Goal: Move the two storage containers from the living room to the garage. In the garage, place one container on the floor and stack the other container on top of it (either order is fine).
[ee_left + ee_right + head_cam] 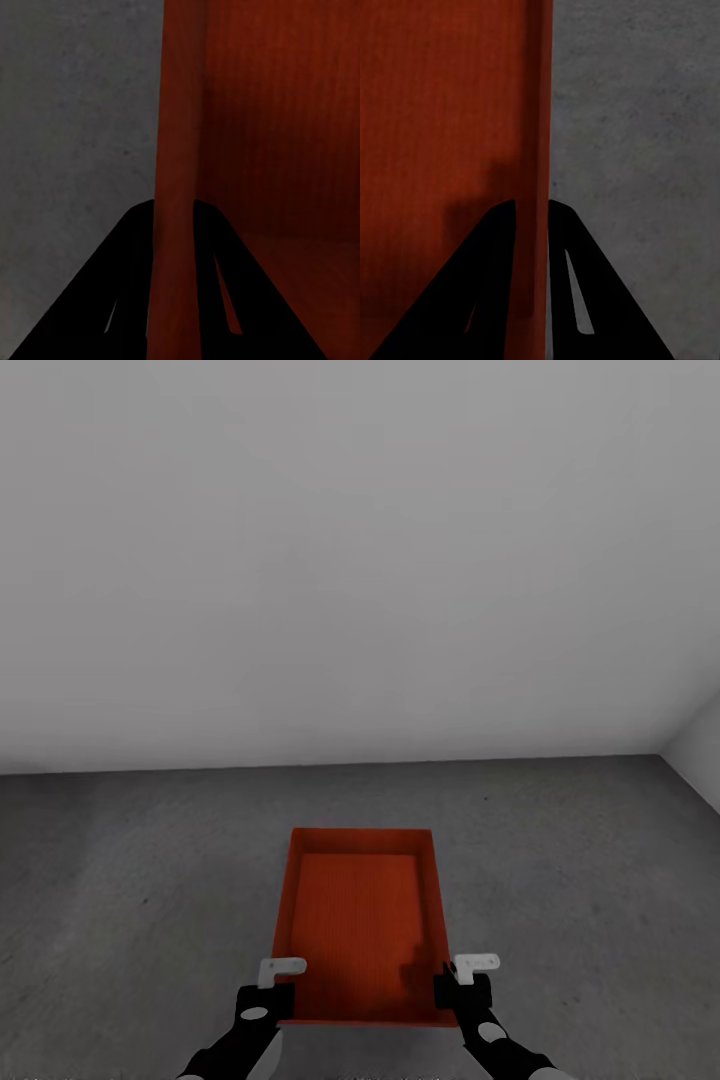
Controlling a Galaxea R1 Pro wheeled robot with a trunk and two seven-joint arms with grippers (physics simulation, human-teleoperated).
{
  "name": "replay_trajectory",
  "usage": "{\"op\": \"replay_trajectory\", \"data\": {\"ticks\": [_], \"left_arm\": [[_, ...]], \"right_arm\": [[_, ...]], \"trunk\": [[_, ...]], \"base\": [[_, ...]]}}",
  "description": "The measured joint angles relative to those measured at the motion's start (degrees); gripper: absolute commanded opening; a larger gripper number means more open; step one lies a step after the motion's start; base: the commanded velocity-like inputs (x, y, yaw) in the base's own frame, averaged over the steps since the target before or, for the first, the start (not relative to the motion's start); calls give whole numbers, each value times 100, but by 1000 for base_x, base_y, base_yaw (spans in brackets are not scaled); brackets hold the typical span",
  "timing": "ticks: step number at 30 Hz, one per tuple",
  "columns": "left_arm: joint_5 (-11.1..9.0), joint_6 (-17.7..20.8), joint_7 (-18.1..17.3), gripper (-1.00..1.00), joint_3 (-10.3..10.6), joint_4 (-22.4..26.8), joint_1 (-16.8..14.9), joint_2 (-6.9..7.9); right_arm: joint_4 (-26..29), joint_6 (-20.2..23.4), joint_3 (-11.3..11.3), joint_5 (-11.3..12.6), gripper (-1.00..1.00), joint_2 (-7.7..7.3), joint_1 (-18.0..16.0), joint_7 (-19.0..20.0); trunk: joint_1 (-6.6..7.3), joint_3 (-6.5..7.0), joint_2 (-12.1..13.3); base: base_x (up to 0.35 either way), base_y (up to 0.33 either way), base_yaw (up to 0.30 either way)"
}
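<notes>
Orange-red and finely ribbed, one open-topped bin (362,925) sits low over the grey concrete floor (120,860) of the garage, just ahead of the robot and well short of the plain white wall (360,560). Whether its base already rests on the concrete or hangs just above it cannot be told from the head view.

Both arms hold it near its close end. The left pincer (272,988) is clamped on the bin's left wall, and the left wrist view shows that thin wall (178,187) running up between the two dark fingers (120,292), one inside the bin and one outside. The right pincer (466,982) grips the right wall in the same way, its fingers (600,300) closed narrow on either side of the red edge (534,150) with bare concrete beyond.

The bin is empty, and a white side wall (700,755) closes the corner at the right.

The step in hand appears to be setting a container down in the garage. If this is the first of the pair, the next move calls for lowering it flat, releasing both walls together and backing off without dragging it. The thin walls look likely to flex if one side lets go first.
</notes>
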State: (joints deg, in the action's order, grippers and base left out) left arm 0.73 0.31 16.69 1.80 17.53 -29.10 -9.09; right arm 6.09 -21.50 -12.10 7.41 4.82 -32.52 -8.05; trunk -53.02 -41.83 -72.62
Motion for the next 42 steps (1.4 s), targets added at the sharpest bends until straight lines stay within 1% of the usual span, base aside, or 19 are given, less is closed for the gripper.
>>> {"op": "replay_trajectory", "data": {"ticks": [21, 28, 36, 42], "left_arm": [[3, 0, -3, -100, -6, -7, 0, 1], [-6, 0, -3, -100, 14, 22, 0, 5], [9, 0, -4, -100, -2, -2, 0, 1], [3, 0, -5, -100, 5, -5, -1, 4]], "right_arm": [[0, 8, 29, -38, -100, 2, 0, 1], [0, -25, -26, 38, -100, 3, 0, -8], [-7, -4, 25, -26, -100, 3, -1, -1], [-8, -7, 1, -1, -100, 5, 0, -8]], "trunk": [[-461, -565, -843], [-462, -580, -844], [-462, -580, -844], [-462, -580, -844]], "base": [[0, 0, 0], [0, 0, 7], [0, 0, 219], [0, 0, 134]]}}
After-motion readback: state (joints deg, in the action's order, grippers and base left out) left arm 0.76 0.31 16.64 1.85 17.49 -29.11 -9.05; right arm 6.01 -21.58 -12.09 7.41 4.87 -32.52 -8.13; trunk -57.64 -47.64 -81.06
